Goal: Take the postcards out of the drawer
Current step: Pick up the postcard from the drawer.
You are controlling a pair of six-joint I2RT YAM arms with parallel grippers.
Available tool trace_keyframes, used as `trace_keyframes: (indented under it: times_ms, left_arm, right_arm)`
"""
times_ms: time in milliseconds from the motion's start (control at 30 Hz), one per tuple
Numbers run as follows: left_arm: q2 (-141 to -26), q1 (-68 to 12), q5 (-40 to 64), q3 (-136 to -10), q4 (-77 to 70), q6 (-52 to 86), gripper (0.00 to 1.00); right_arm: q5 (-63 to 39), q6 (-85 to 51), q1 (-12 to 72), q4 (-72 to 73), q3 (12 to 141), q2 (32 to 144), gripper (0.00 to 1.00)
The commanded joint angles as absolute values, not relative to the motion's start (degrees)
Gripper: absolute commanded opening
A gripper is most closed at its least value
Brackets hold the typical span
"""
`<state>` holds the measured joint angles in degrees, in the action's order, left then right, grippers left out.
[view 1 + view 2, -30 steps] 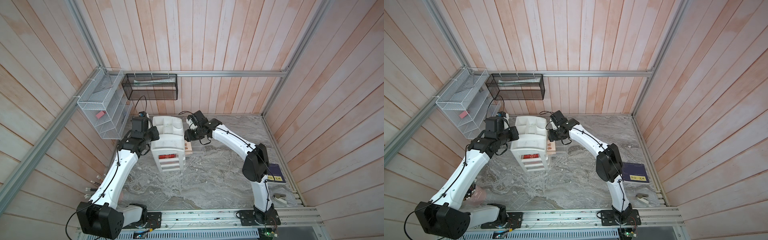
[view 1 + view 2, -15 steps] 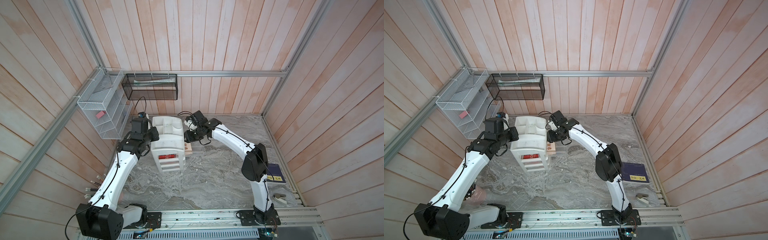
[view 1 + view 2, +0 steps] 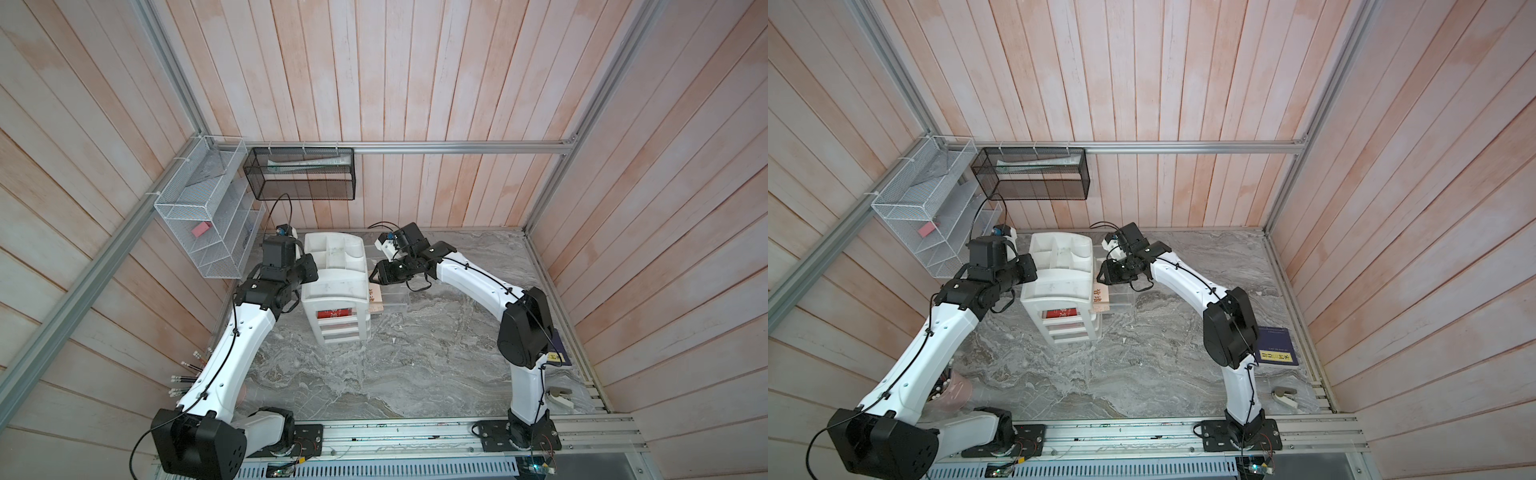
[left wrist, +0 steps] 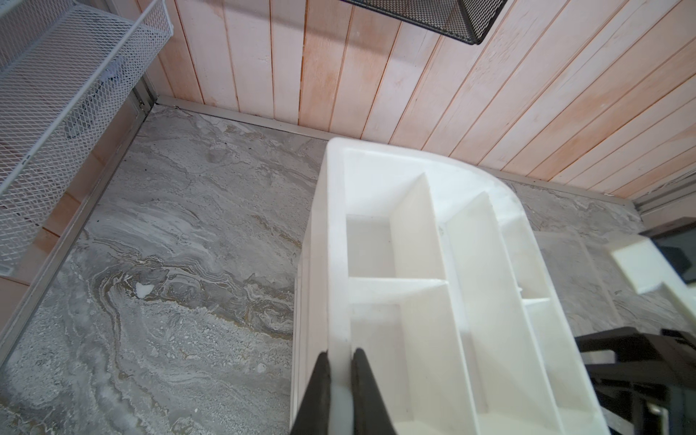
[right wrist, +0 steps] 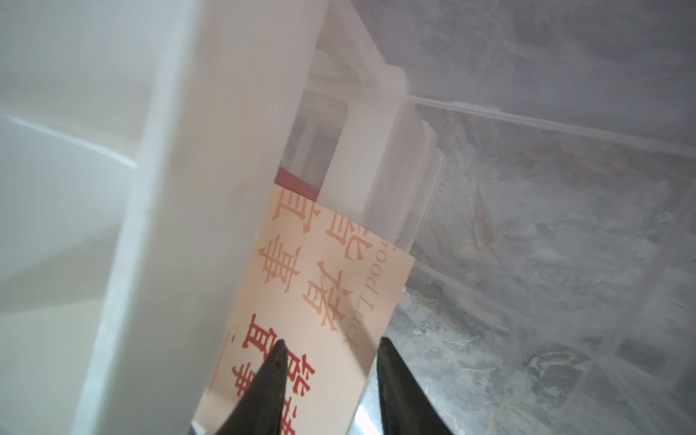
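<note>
While the cream postcard [image 5: 320, 301] lies in the pulled-out clear drawer [image 3: 395, 297], we bracket it with our right jaws.
Those jaws stand apart, not clamped: one fingertip [image 5: 277, 361] is over the card's printed face, its partner past the long edge. A red postcard [image 3: 334, 313] shows in the top front drawer of the white drawer unit [image 3: 336, 286]. Our left jaws are pinched tight on the unit's top rim. Around it spreads the grey marble counter [image 3: 415, 365], with a navy booklet [image 3: 1276, 345] well apart near the right arm's base.
</note>
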<state>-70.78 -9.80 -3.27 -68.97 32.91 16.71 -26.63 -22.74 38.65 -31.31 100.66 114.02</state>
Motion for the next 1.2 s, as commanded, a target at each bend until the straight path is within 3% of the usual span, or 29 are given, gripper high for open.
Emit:
trace_keyframes:
  times_ms: [0, 300, 867, 1167]
  left_arm:
    - [-70.1, -9.9, -2.3, -67.8, 31.4, 14.0, 0.00]
    - [-70.1, -9.9, -2.0, -67.9, 31.5, 14.1, 0.00]
    - [-69.6, -10.0, -1.7, -67.4, 31.1, 13.9, 0.00]
    - [-69.3, -9.9, -2.0, -67.4, 31.3, 13.8, 0.00]
  right_arm:
    - [-35.1, -25.9, 37.8, -24.3, 96.1, 111.9, 0.40]
    - [-39.7, -27.7, 37.0, -19.4, 93.2, 110.5, 0.39]
    - [-36.1, -26.7, 37.1, -23.0, 94.5, 112.0, 0.31]
    - [-36.4, -26.3, 37.2, -23.3, 95.2, 111.9, 0.16]
